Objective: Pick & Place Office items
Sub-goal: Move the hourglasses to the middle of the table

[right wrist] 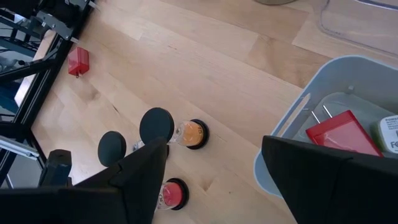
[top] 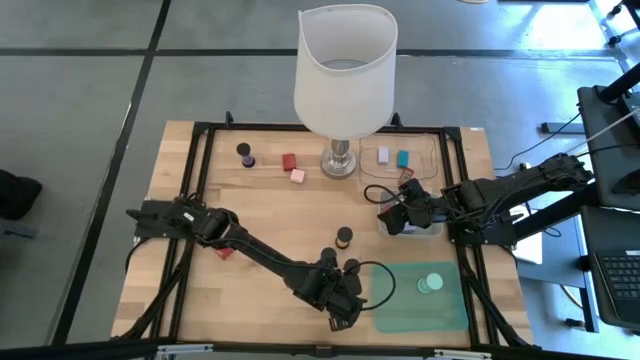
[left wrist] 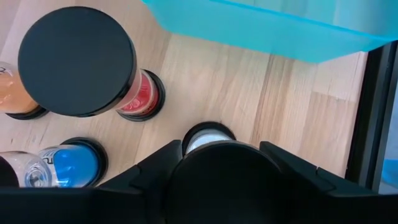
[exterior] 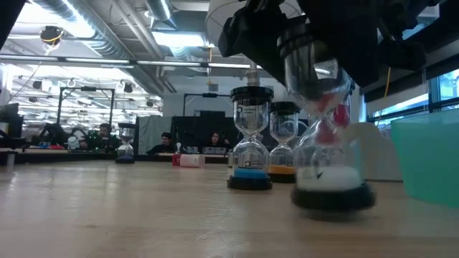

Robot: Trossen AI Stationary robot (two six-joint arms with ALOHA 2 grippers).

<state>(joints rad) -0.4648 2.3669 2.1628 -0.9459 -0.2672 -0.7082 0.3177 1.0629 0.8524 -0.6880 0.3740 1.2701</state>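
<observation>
Left gripper point(top: 343, 312) clamped on white-sand hourglass point(exterior: 331, 147), lower centre, beside green tray point(top: 450, 312). Right gripper point(top: 402, 215) apart above grey bin point(top: 436, 228). Risk: toppling neighbouring hourglasses point(top: 344, 237) on worktop point(top: 180, 290) if released crooked.

Open-plan robotics lab.
Exposed ceiling ducts point(exterior: 86, 29), far benches with seated people point(exterior: 106, 135), and a framed wooden table point(top: 270, 215).

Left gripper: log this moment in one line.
left gripper around white sand timer, standing beside green bin | right gripper open over grey tray
</observation>
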